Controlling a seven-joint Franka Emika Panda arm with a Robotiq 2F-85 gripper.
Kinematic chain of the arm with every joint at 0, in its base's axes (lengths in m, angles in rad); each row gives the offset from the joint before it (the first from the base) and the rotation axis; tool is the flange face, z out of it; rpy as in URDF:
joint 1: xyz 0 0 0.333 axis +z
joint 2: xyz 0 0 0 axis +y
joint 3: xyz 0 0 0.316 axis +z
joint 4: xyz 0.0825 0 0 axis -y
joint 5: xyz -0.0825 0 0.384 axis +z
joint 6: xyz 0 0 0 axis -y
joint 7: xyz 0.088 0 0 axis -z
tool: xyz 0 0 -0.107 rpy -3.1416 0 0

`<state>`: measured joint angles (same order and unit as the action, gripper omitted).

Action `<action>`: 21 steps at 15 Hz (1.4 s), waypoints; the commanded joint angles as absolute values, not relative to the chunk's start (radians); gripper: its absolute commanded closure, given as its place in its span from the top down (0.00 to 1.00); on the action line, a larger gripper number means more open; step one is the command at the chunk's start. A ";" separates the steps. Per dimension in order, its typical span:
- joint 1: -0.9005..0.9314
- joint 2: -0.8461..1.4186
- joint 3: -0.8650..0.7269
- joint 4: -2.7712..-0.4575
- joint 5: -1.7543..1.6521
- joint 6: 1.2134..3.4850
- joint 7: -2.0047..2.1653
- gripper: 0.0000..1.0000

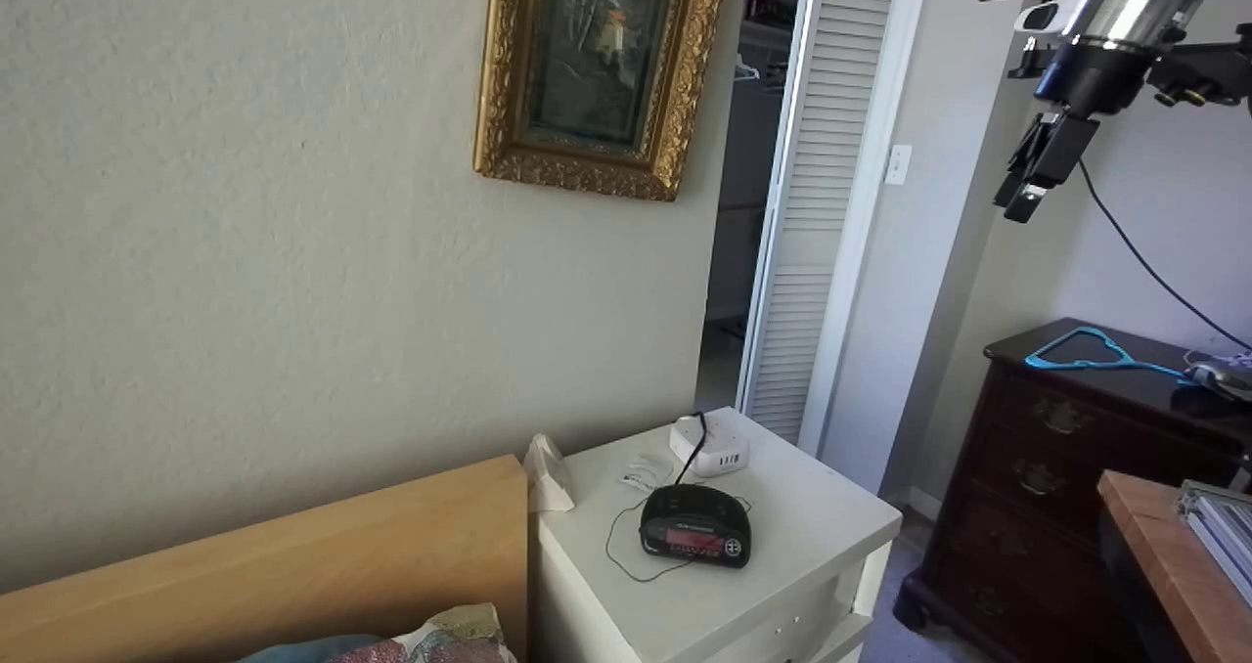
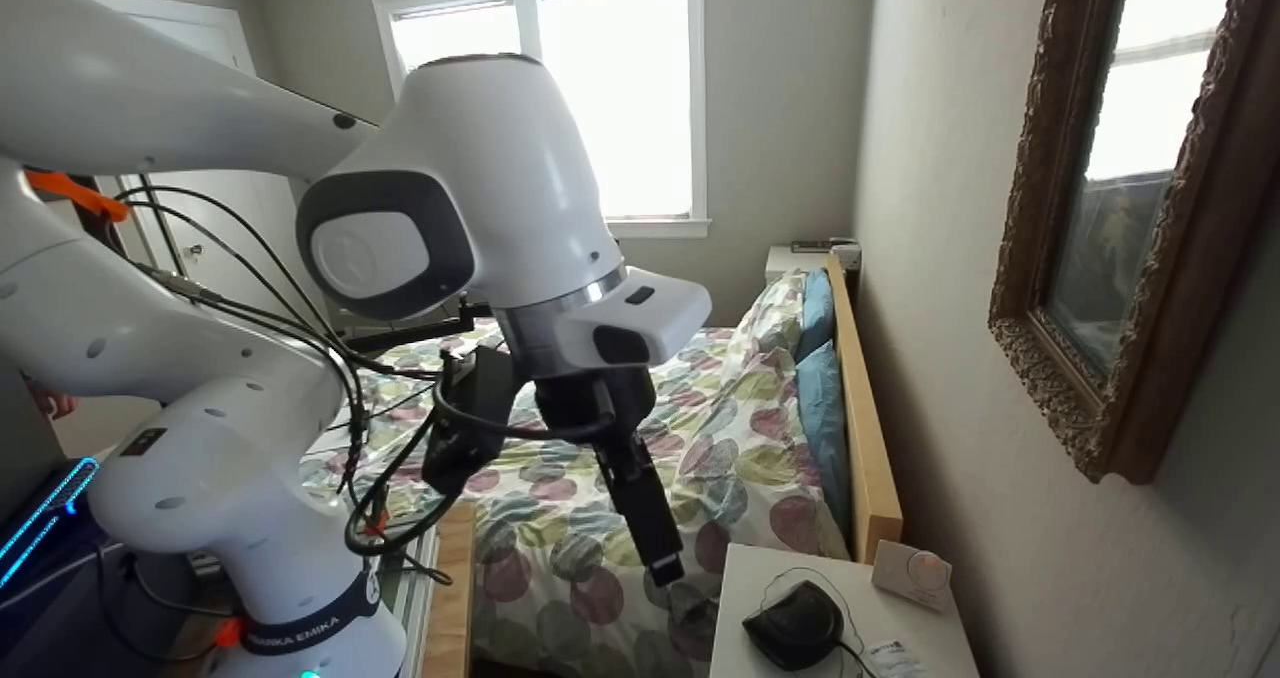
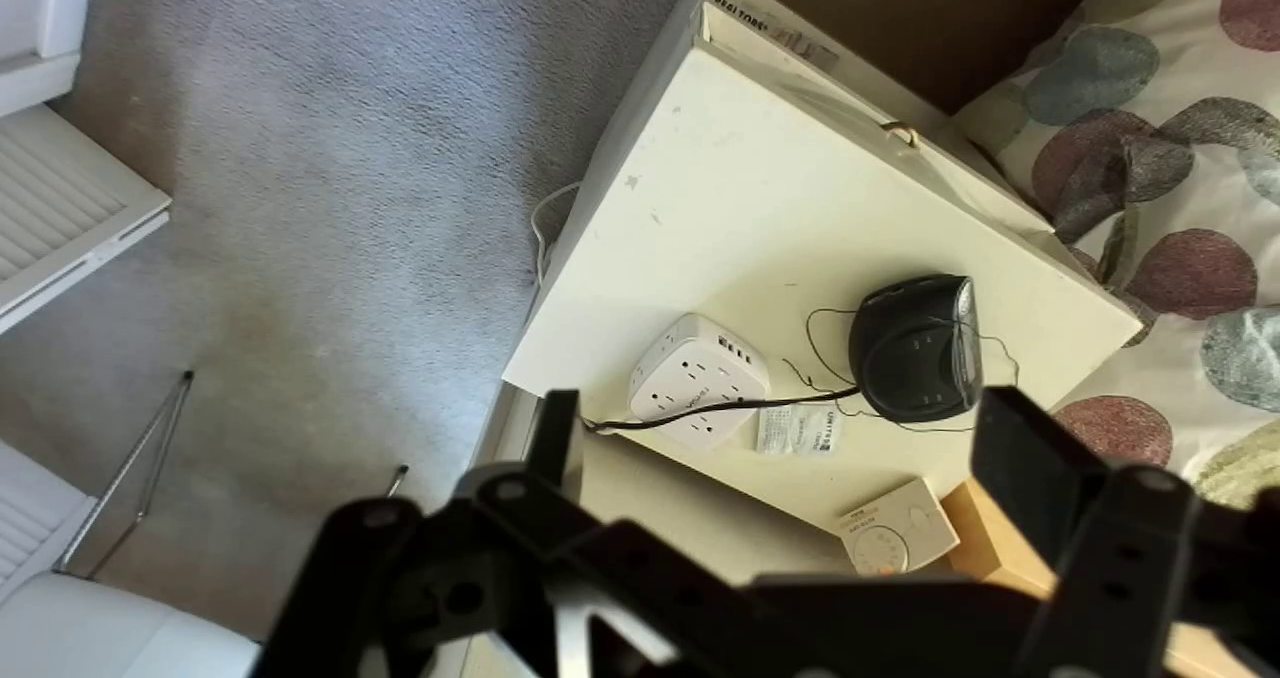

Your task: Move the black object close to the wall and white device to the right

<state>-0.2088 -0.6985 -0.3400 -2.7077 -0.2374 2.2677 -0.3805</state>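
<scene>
The gripper shows its two fingers spread wide apart in the wrist view, with only air between them; whatever appears in that gap lies well beyond the tips. In both exterior views it hangs in mid-air, slanting downward, well apart from the white nightstand, though there the fingers are seen too nearly edge-on to judge their spread. The black clock radio sits upright on the nightstand top, toward the bed, apart from the wall and the white device, a squat block of sockets near the edge by the wall. The clock's body is low, rounded and black, its front face reddish across the middle with a round pale spot at one end. A black cord leaves its back and passes across the white device, and a thin dark wire loops loosely around the clock. A flat white packet lies just beside the cord, and a pale box with a dial stands near the headboard.
</scene>
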 commanded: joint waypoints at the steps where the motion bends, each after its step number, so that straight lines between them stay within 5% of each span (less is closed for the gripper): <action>1: -0.217 -0.697 -0.331 -2.706 -0.229 2.266 -0.386 1.00; 10: -0.157 -0.616 -0.296 -2.660 -0.189 2.336 -0.349 1.00; 21: -0.017 -0.253 -0.179 -2.430 -0.042 2.524 -0.258 1.00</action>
